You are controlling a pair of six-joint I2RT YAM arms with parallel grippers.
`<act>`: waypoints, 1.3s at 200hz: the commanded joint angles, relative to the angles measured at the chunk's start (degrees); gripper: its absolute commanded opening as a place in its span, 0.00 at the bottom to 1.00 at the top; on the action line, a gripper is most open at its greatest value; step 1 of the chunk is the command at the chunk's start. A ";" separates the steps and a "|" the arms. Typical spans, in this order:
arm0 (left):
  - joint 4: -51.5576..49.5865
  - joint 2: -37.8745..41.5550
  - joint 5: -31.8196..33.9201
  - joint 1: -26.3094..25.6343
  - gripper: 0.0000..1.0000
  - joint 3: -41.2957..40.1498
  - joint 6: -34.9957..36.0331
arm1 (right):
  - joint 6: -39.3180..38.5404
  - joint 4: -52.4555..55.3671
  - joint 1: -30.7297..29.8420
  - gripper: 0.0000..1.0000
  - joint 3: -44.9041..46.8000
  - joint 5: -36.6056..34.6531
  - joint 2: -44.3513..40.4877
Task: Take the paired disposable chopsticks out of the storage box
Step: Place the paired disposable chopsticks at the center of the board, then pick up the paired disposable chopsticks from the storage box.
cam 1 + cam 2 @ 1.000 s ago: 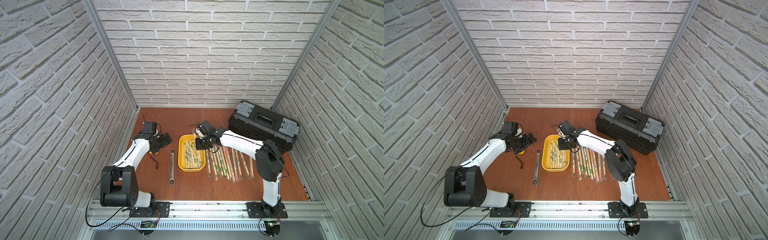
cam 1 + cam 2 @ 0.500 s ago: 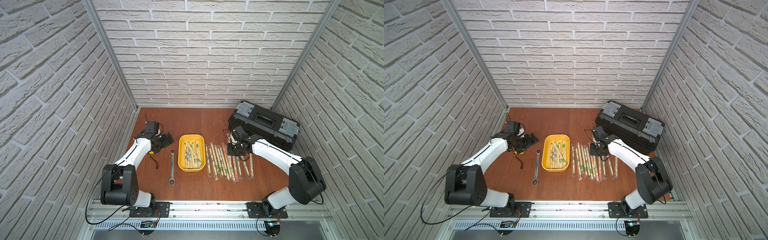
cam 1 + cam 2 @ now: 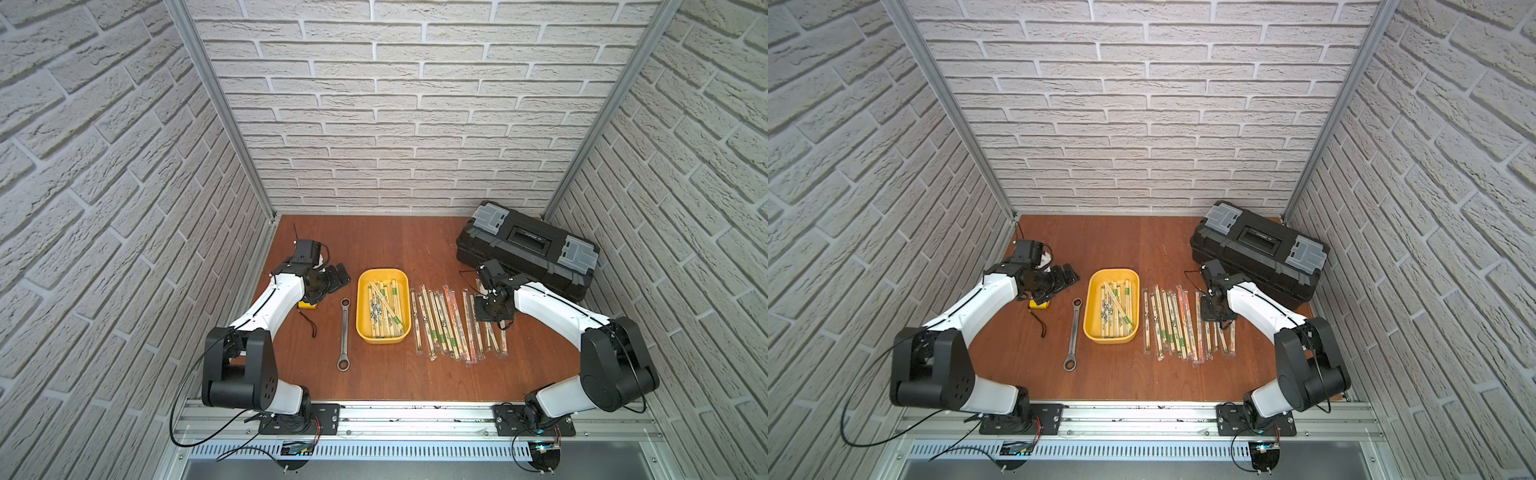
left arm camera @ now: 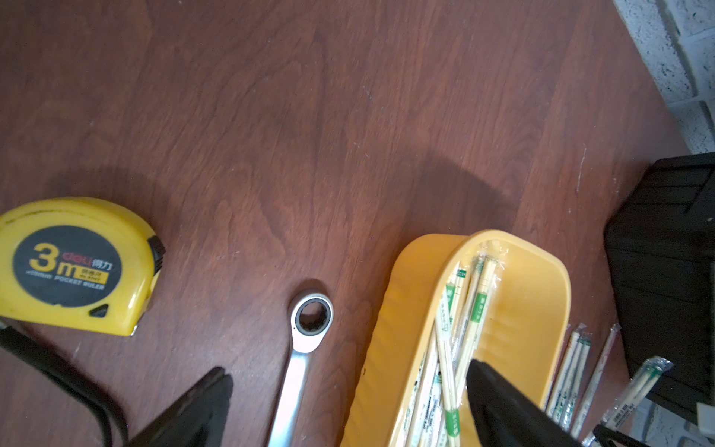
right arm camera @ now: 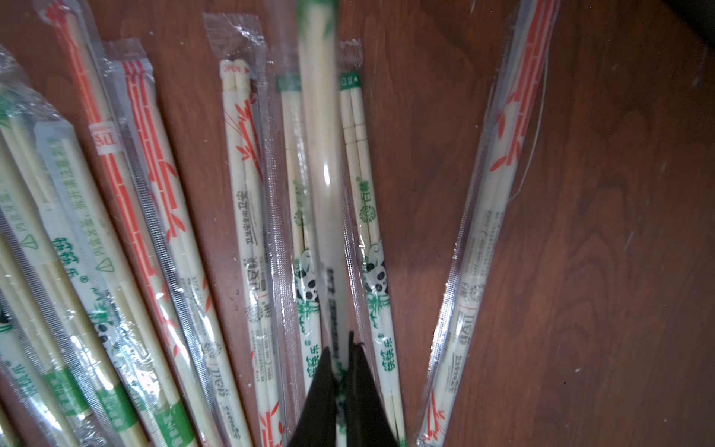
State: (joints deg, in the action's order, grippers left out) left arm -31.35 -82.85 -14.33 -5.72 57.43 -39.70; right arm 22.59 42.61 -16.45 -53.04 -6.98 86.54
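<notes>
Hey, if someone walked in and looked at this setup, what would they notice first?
The yellow tray in the middle of the table, holding a few sleeved chopstick pairs, stands out first, with a long row of pairs laid on the wood between it and the black toolbox. The right gripper hangs over that row, shut on one pair, while the left gripper stands open on the tray's other side, near a silver wrench.

R claw (image 5: 339, 350) moved chopstick pair (image 5: 319, 154) off box (image 3: 382, 340).
</notes>
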 commanded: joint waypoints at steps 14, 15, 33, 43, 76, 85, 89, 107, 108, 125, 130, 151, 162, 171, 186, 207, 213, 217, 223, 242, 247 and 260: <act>0.11 0.05 0.77 -0.35 0.98 0.57 -0.39 | -1.63 -1.40 0.18 0.04 0.28 -0.97 3.03; 0.09 0.05 0.78 -0.35 0.98 0.57 -0.34 | -1.63 -1.40 0.18 0.04 0.28 -0.97 3.03; -0.04 -0.05 0.97 -0.30 0.98 0.51 -0.21 | -1.58 -1.81 0.15 0.08 0.04 -0.69 4.10; 0.20 -0.11 1.04 -0.30 0.98 0.40 -0.33 | -1.53 -1.86 0.19 0.15 -0.10 -0.51 4.25; -0.04 -0.20 1.10 -0.35 0.98 0.58 -0.28 | -0.85 -1.21 0.18 0.27 -1.05 1.15 2.16; -0.28 -0.24 1.17 -0.35 0.98 0.65 -0.23 | -0.50 -0.98 0.18 0.27 -1.35 2.04 1.02; -0.29 -0.18 1.30 -0.37 0.98 0.67 -0.16 | -0.30 -0.83 0.19 0.27 -1.49 2.48 0.55; -0.32 -0.28 1.40 -0.22 0.98 0.69 -0.07 | 0.82 -0.42 0.02 0.27 -2.69 4.68 -1.63; -0.26 -0.29 1.49 -0.20 0.98 0.68 -0.04 | 0.89 -0.42 0.02 0.27 -2.78 4.86 -1.77; -0.24 -0.38 1.76 -0.09 0.98 0.50 0.06 | 2.48 -0.36 -0.52 0.28 -4.40 7.03 -3.51; -0.18 -0.35 1.81 -0.01 0.98 0.41 0.13 | 2.98 -0.51 -0.89 0.28 -5.00 7.78 -3.90; 0.14 -0.38 1.77 0.79 0.98 -0.17 0.10 | 5.09 -1.71 -3.81 0.28 -8.27 10.98 -4.02; 0.16 -0.60 1.47 1.50 0.98 -0.30 0.14 | 6.15 -1.87 -6.17 0.28 -10.73 11.39 -3.03; 0.17 -0.66 1.07 2.20 0.98 -0.34 0.07 | 6.73 -2.08 -8.52 0.28 -12.91 11.60 -1.70; 0.16 -0.55 1.09 3.22 0.98 -0.47 0.45 | 7.16 -2.69 -12.55 0.28 -16.51 11.57 0.99; -0.19 -0.25 1.07 4.85 0.98 -0.48 0.90 | 7.14 -2.73 -18.06 0.28 -22.68 12.04 7.14; -0.34 -0.22 1.06 5.35 0.98 -0.39 1.01 | 7.04 -2.71 -19.39 0.28 -24.35 12.06 8.97; -0.41 -0.16 1.06 5.54 0.98 -0.32 1.17 | 6.96 -2.83 -20.22 0.28 -25.48 12.18 10.20; -0.57 -0.08 1.00 5.91 0.98 -0.30 1.31 | 6.87 -2.92 -21.36 0.28 -27.05 12.45 12.04; -0.89 0.41 0.71 6.83 0.98 -0.34 1.61 | 6.04 -2.42 -24.36 0.28 -32.32 12.72 17.53; -0.83 0.54 0.63 7.00 0.98 -0.39 1.63 | 5.69 -2.02 -25.03 0.28 -33.87 12.79 18.99; -0.90 1.01 0.53 7.46 0.98 -0.64 1.66 | 4.95 -0.93 -26.36 0.28 -37.29 12.96 22.62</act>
State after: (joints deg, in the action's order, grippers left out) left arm -31.64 -82.85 -13.39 0.78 57.41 -39.13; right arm 28.53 40.29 -40.66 -85.27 5.23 105.16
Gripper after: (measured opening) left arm 0.983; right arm 0.281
